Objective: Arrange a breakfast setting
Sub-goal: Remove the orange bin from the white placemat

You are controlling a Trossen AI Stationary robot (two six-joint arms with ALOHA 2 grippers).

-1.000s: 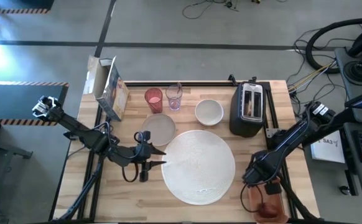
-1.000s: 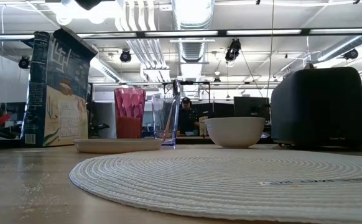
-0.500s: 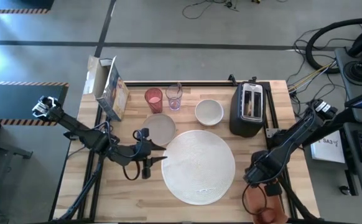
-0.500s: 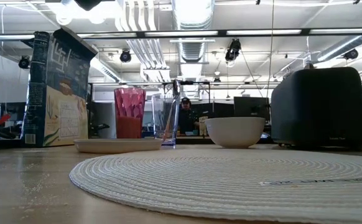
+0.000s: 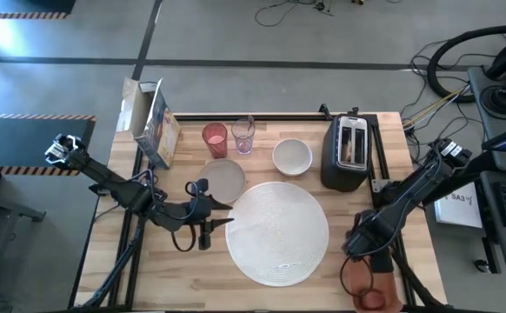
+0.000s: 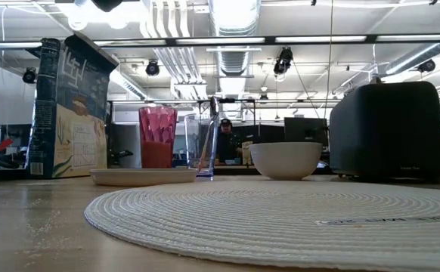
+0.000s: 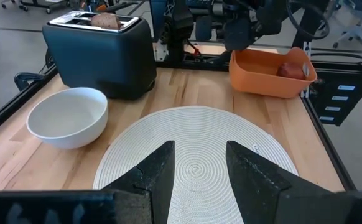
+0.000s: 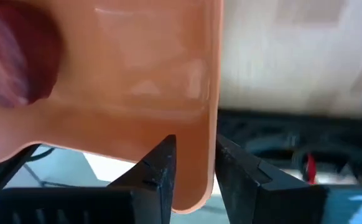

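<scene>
The large white round placemat (image 5: 277, 233) lies mid-table. Behind it stand the smaller pale plate (image 5: 224, 180), white bowl (image 5: 292, 157), pink tumbler (image 5: 215, 138) and clear glass (image 5: 243, 136), which holds the spoon (image 6: 213, 136). A toast slice (image 7: 104, 20) sticks up from the toaster (image 5: 346, 154). The dark-red fruit (image 7: 291, 70) lies in the orange tray (image 7: 262, 71) at the near right corner. My right gripper (image 8: 193, 165) points down at the tray, one finger inside its wall and one outside, a narrow gap between them. My left gripper (image 7: 199, 168) hovers open, left of the large placemat. My right gripper stands astride the tray's side wall (image 8: 196, 124) near a corner, coming from above with one finger (image 8: 159, 168) inside the tray and the other outside. I cannot tell whether the fingers touch the wall. The tray rests on the table.
A cereal box (image 5: 153, 126) stands at the far left corner. The tray's near end reaches the table's near edge, with the black frame and cables (image 8: 293, 155) just past it. Bare wood (image 5: 192, 278) lies near left of the large placemat.
My right gripper has risen a little over the tray. The other things and my left arm have kept still.
</scene>
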